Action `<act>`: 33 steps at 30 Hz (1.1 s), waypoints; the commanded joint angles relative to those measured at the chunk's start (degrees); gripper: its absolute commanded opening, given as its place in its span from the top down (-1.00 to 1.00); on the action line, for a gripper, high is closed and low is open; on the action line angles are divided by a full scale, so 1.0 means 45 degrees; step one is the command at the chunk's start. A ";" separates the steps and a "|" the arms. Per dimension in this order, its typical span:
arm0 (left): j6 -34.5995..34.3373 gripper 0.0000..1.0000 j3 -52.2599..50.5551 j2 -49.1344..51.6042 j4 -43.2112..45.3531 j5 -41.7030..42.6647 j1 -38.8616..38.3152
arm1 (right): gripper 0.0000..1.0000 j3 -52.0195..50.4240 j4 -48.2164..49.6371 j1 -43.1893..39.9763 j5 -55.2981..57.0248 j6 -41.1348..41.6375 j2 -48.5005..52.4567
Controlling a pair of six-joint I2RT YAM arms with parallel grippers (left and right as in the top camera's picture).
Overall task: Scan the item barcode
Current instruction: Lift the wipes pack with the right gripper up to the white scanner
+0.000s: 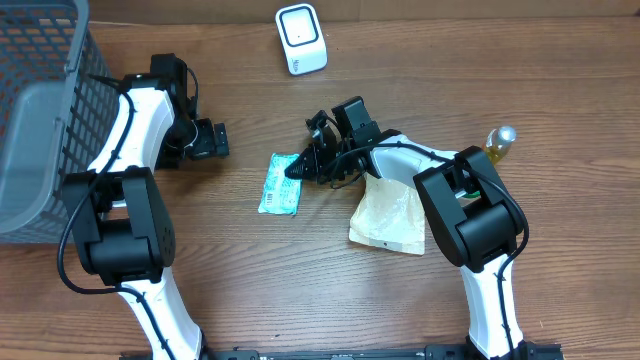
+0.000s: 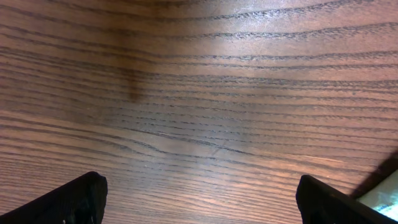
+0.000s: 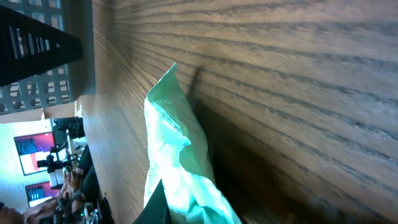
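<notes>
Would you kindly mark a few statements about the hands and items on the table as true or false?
1. The left hand is open over bare table. True.
2. The right hand is shut on an edge of the green packet. True.
3. The white scanner sits inside the grey basket. False: it sits on the table, well outside the basket.
4. The beige pouch lies on top of the green packet. False: the two lie apart on the table, side by side.
</notes>
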 commanded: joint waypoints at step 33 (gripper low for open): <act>-0.0185 -1.00 0.0180 -0.0102 -0.0034 -0.0170 0.0044 | 0.93 1.1531 -0.9996 -0.0248 0.8310 -1.0836 -0.2778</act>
